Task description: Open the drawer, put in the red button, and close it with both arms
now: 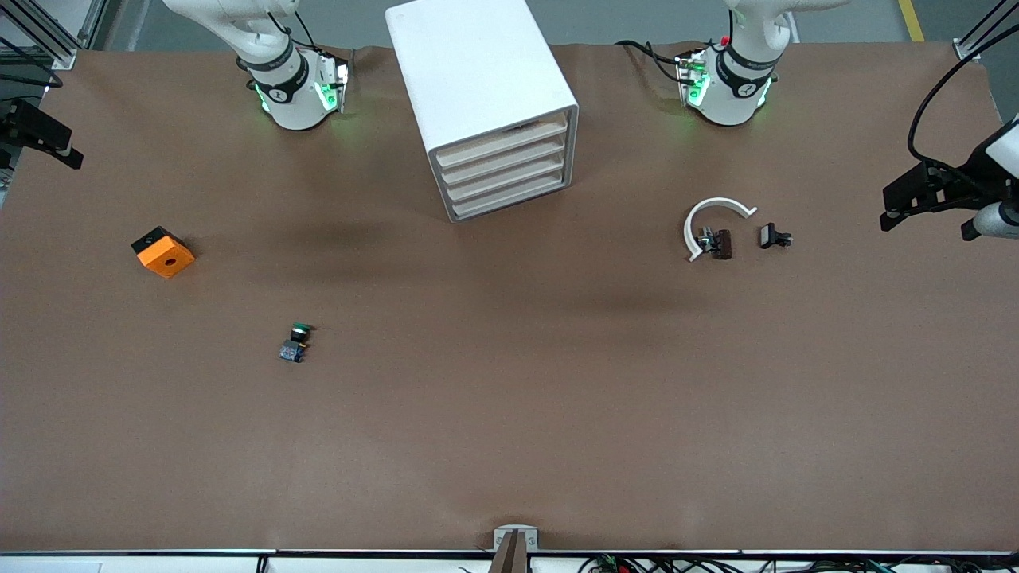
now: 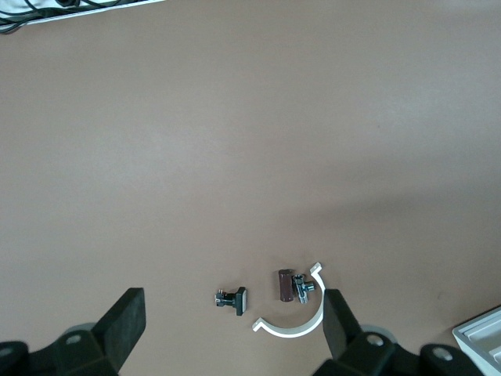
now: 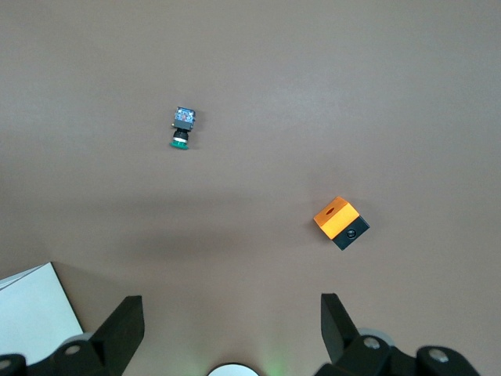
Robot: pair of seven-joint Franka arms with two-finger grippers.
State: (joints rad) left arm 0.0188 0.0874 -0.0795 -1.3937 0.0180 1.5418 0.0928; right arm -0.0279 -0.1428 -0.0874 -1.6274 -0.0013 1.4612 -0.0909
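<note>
Up near my two bases, both grippers hang high over the table (image 1: 509,414) with nothing in them: the left gripper (image 2: 233,313) is spread wide over a white half-ring (image 2: 291,327) and two small dark fittings, and the right gripper (image 3: 232,317) is equally spread over the stretch with the orange block (image 3: 341,223). I judge this a waiting pose for both arms, high enough to survey the table before either reaches. The cabinet (image 1: 470,64) sits between my bases, and the drawer (image 1: 503,137), topmost of four, is fully pushed in. Its pale front faces the front camera, turned a little toward my left arm's end; its long axis runs back from that front, so the pull should come out toward the camera. I cannot find the red button anywhere. The only button showing is the green-capped button (image 1: 296,342), lying on its side toward my right arm's end, cap pointing toward my bases.
</note>
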